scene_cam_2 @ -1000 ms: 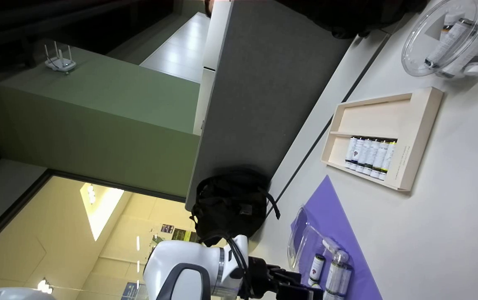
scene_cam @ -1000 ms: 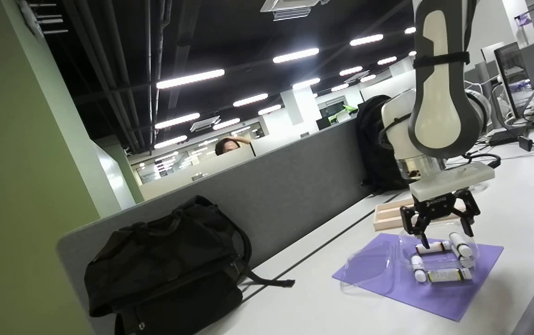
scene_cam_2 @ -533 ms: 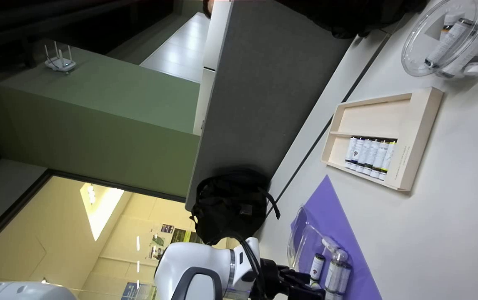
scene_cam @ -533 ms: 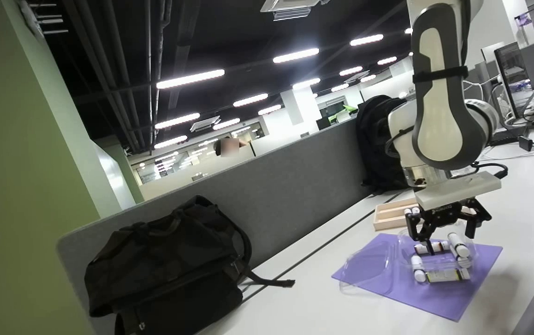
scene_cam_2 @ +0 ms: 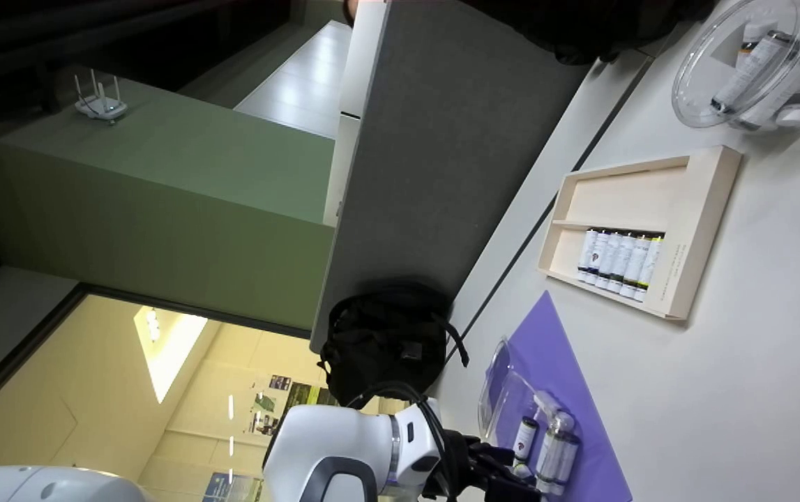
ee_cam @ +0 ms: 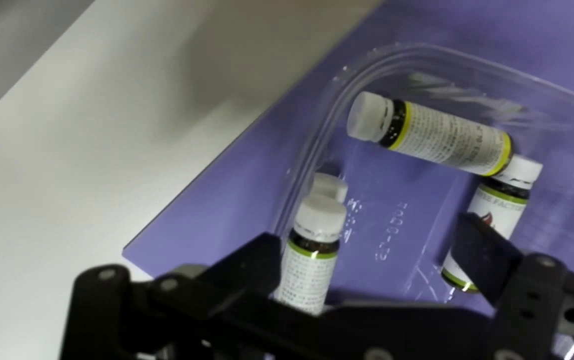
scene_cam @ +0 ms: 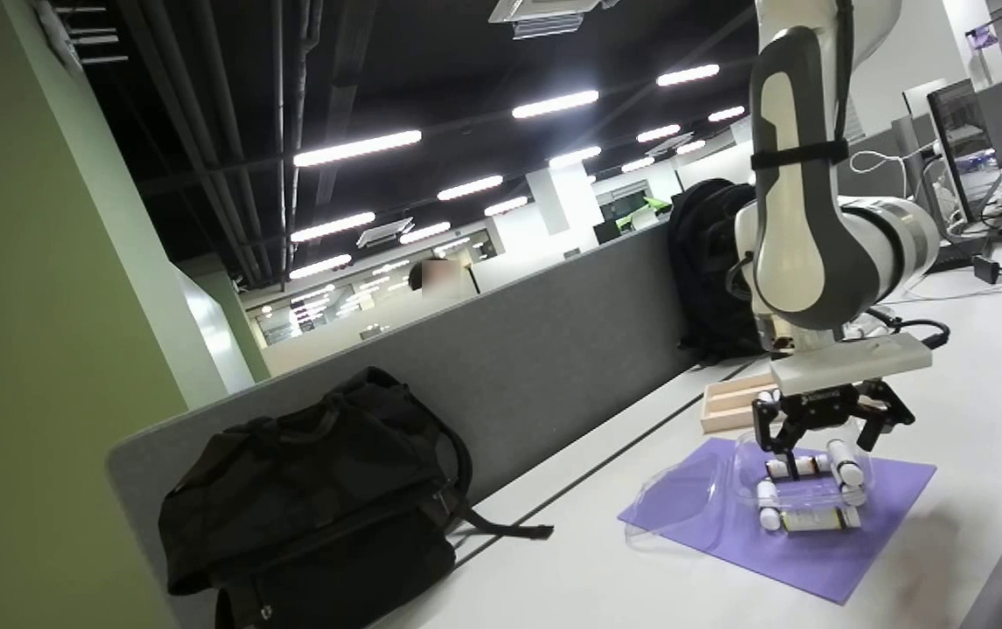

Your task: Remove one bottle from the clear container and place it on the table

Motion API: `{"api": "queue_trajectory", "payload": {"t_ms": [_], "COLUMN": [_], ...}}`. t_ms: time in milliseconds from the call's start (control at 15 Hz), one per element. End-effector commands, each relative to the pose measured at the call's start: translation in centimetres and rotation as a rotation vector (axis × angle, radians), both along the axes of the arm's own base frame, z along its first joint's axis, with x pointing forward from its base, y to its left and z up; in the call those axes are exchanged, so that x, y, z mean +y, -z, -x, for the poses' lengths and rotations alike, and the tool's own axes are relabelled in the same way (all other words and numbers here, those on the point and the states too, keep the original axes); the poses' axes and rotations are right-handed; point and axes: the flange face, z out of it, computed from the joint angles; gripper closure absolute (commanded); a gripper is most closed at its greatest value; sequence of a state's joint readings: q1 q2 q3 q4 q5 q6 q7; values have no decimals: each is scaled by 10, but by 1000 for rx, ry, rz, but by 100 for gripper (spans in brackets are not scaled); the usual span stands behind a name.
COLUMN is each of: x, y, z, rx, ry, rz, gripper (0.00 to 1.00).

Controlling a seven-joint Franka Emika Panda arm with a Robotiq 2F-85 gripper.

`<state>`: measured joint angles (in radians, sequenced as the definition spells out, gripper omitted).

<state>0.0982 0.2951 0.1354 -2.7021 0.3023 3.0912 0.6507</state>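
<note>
The clear container (ee_cam: 319,142) lies on the purple mat (ee_cam: 206,215) with several small white-capped bottles lying in it. It also shows in an exterior view (scene_cam: 739,476). One bottle has a yellow-edged label (ee_cam: 452,137). A green-banded bottle (ee_cam: 309,272) lies by the left wall, with another white cap (ee_cam: 328,186) showing behind it. A bottle with a red logo (ee_cam: 502,210) is partly covered by my right finger. My gripper (ee_cam: 372,237) is open, low over the container, its left finger beside the green-banded bottle. Contact is unclear. The table (scene_cam: 570,577) is white.
A clear lid-like piece (scene_cam: 680,507) lies beside the container. A wooden box (scene_cam_2: 626,192) holds white tubes. Another clear container (scene_cam_2: 682,77) with white tubes stands farther along. A black backpack (scene_cam: 317,515) leans at the grey partition (scene_cam: 553,367).
My open gripper has lowered a little, then shifted left in an exterior view. The mat, container, lid and bottles have slid slightly left there too.
</note>
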Motion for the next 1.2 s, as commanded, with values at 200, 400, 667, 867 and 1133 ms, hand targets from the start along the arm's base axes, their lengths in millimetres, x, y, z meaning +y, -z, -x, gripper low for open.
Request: {"api": "queue_trajectory", "payload": {"t_ms": [200,400,667,867,1133], "x": [0,-2,-4,-5,-11], "y": [-14,-15,-19,-20,-10], "z": [-26,-32,-42,-46,-43], "rx": [-34,-22,-27,-24,13], "ry": [55,71,98,109,124], "rz": [-66,-88,-126,-143,-140], "gripper": [0,0,0,0,0]}}
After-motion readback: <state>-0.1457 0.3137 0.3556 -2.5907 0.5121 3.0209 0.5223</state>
